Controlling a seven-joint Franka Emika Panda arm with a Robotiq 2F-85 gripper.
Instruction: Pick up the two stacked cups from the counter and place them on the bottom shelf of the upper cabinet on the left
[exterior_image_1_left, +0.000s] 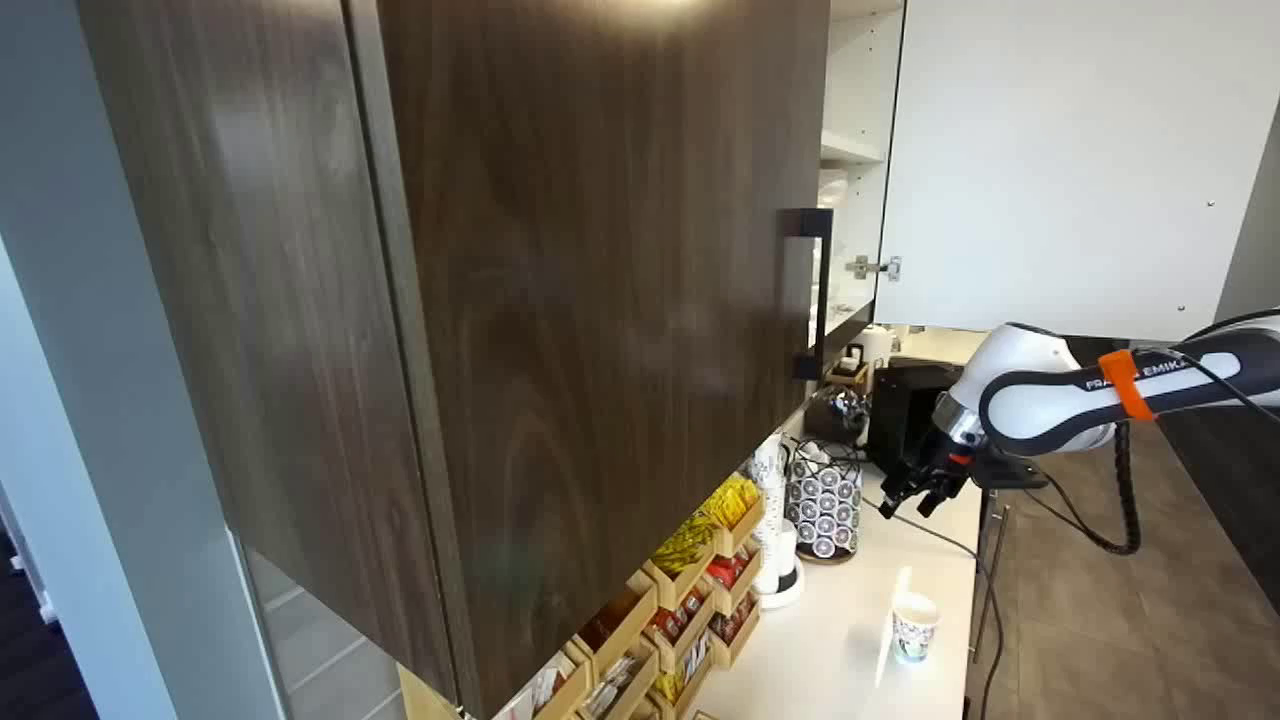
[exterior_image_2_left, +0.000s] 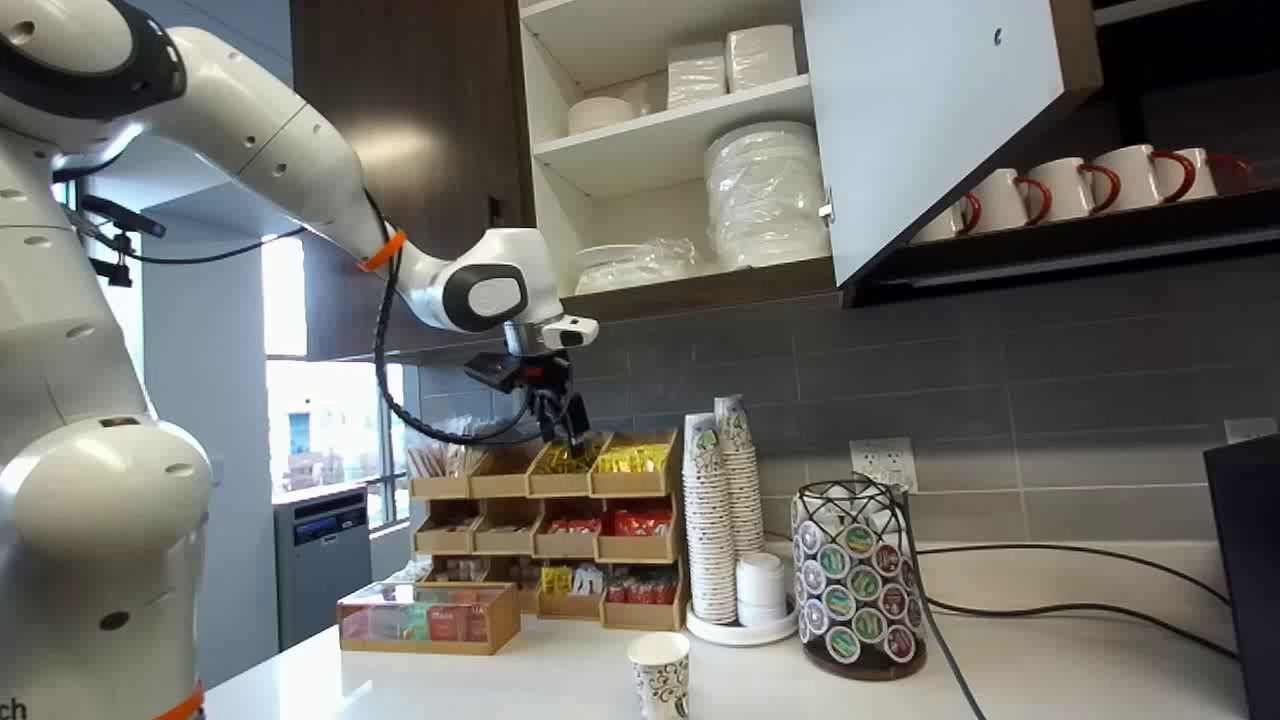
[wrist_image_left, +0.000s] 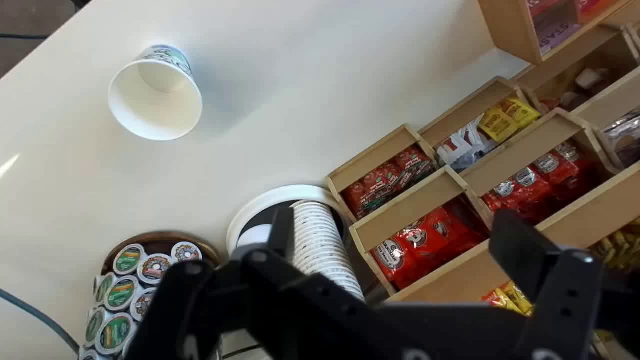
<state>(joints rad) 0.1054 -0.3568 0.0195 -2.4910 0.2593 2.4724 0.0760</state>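
In an exterior view, upper centre: upper cabinet (exterior_image_2_left: 650, 215), door (exterior_image_2_left: 930, 120) swung out upper right, plastic-wrapped plates (exterior_image_2_left: 765, 195) taking up right end of bottom shelf (exterior_image_2_left: 707, 268). Wrist view: coffee pods (wrist_image_left: 120, 292) lower left, tall cup stack (wrist_image_left: 322, 245) lower centre, wooden condiment organizer (wrist_image_left: 407, 213) right side. Patterned paper cup (wrist_image_left: 155, 100) upright on counter (wrist_image_left: 280, 135), upper left; whether two are nested, cannot tell. Hand (wrist_image_left: 395, 220) released, spread wide, well above counter, well apart from cup
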